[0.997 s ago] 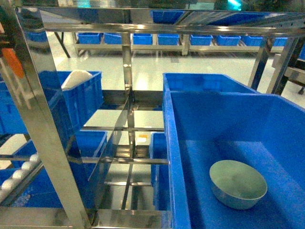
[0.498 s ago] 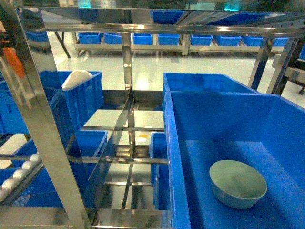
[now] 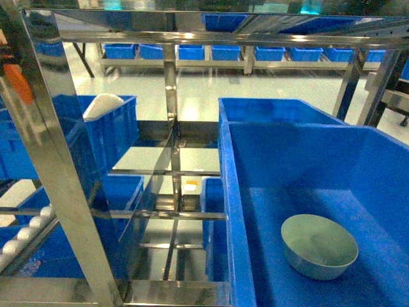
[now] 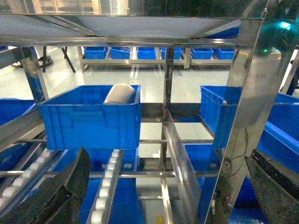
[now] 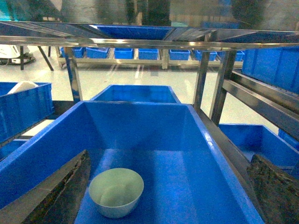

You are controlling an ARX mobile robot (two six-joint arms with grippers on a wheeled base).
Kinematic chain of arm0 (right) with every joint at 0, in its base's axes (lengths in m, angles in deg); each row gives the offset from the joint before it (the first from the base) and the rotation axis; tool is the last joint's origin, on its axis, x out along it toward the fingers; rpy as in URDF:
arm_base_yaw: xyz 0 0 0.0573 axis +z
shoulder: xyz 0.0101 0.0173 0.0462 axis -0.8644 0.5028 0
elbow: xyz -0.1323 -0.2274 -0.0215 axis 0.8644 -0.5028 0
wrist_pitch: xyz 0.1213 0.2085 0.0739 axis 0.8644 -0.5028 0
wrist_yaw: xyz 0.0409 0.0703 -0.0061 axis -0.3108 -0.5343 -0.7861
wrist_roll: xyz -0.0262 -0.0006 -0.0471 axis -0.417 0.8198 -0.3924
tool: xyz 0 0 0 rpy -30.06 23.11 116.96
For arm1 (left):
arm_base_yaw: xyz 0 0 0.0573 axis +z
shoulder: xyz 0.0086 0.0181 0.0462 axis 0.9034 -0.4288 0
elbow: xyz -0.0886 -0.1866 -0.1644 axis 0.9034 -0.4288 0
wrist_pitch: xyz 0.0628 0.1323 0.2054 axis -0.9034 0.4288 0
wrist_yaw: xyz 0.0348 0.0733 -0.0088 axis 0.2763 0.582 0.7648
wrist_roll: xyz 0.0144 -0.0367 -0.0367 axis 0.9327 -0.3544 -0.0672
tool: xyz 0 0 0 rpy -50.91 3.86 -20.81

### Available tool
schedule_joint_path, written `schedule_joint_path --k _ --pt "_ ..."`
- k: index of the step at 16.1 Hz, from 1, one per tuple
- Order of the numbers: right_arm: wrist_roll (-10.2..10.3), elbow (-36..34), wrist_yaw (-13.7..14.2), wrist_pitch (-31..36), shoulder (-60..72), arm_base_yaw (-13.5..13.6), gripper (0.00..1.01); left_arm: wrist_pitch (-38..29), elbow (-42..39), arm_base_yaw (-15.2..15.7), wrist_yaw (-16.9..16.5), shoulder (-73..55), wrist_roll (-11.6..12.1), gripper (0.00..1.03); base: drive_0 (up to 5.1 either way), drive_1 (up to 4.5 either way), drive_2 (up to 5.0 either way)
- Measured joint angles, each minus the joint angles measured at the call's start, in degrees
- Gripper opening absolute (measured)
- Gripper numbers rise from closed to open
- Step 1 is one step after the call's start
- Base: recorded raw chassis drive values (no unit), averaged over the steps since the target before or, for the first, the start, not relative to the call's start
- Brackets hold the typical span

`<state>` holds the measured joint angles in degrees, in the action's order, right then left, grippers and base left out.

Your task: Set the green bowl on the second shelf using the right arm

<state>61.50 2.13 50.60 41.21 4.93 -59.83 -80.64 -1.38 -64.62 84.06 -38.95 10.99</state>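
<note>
The green bowl (image 3: 319, 246) stands upright and empty on the floor of a large blue crate (image 3: 300, 153) at the right. In the right wrist view the green bowl (image 5: 116, 192) lies low and left, close to the left finger (image 5: 60, 196). My right gripper (image 5: 170, 189) is open and hangs above the crate, touching nothing. The second shelf (image 3: 179, 292) shows as a shiny steel rail with white roller tracks (image 4: 108, 186). My left gripper (image 4: 168, 186) is open and empty in front of the rack. Neither gripper appears in the head view.
A steel upright (image 3: 57, 179) crosses the left of the head view. A blue crate holding a white object (image 4: 91, 116) sits on the rollers at the left. A steel post (image 4: 240, 107) stands close to the left gripper. An upper shelf (image 5: 149, 39) runs overhead.
</note>
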Motion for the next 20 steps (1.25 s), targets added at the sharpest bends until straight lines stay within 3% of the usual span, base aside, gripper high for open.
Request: schedule_joint_path --k 20 --pt "0.0 0.0 0.0 0.0 0.0 0.0 0.98 0.0 0.0 0.0 0.0 0.0 0.0 0.98 0.0 0.0 0.0"
